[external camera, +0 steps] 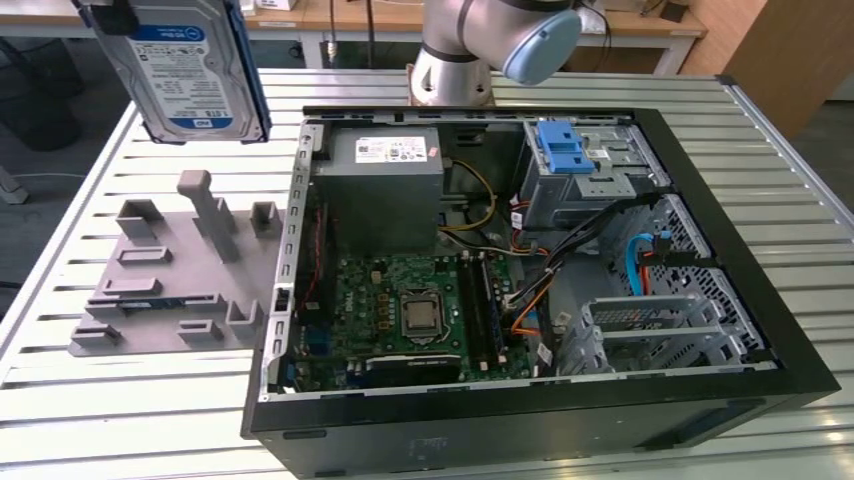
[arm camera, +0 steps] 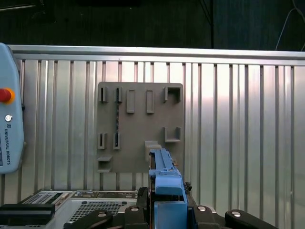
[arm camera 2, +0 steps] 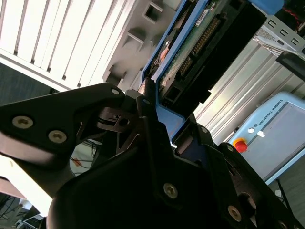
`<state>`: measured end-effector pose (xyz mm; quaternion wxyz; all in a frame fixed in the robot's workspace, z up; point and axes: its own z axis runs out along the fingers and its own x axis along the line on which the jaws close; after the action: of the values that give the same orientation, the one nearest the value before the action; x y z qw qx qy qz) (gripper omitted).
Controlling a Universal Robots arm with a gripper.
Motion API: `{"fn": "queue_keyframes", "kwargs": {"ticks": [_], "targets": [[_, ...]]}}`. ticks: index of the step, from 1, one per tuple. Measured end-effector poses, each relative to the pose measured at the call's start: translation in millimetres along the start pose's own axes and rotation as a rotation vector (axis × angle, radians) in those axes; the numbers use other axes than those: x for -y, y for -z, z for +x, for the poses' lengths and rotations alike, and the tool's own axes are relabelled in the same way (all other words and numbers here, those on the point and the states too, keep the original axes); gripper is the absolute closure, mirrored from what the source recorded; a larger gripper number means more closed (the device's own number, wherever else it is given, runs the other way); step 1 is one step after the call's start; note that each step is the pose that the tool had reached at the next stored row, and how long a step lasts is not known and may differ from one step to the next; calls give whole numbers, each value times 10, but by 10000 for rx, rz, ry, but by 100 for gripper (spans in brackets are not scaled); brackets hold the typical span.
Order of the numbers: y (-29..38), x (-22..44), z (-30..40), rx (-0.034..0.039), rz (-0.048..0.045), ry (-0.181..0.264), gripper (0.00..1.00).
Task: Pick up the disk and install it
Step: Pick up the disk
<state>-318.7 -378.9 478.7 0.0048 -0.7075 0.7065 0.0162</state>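
- My claw [arm camera: 167, 213] is pinched onto the disk [external camera: 187, 72], holding it by one of its blue rails. Both wrist views show my dark fingers [arm camera 2: 147, 119] pressed against the blue plastic.
- In the exterior view the disk hangs upright in the air with its label facing the camera. It is above the bench [external camera: 120, 400], at the exterior view's left, and touches nothing below.
- Beneath it on the bench sits a grey slotted holder [external camera: 174, 270]. With the disk clear of it, I judge the pick-up done.
- The open computer case [external camera: 534, 420] lies flat just beside the holder. Its silver drive cage [external camera: 587, 165], which has a blue latch, is well apart from the disk.
- The install is not yet done, since the disk is wholly outside the case.
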Motion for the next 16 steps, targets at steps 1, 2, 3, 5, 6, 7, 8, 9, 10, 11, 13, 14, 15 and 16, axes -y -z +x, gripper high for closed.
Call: {"fn": "queue_keyframes", "kwargs": {"ticks": [1,2,3,5,6,7,8,9,10,11,13,14,15,16], "targets": [[1,17,0,-1,0,0,64],[0,34,0,0,0,0,64],[1,53,0,0,1,0,64],[2,90,1,0,0,1,64],[2,106,2,-1,0,0,64],[2,126,3,0,0,0,64],[3,151,6,-1,-1,0,64],[3,177,10,0,0,0,64],[4,198,13,0,0,0,64],[4,215,16,0,0,0,64],[5,240,25,0,0,0,64],[5,252,29,0,0,0,64],[6,262,35,0,0,0,64],[6,274,42,0,0,0,64]]}}
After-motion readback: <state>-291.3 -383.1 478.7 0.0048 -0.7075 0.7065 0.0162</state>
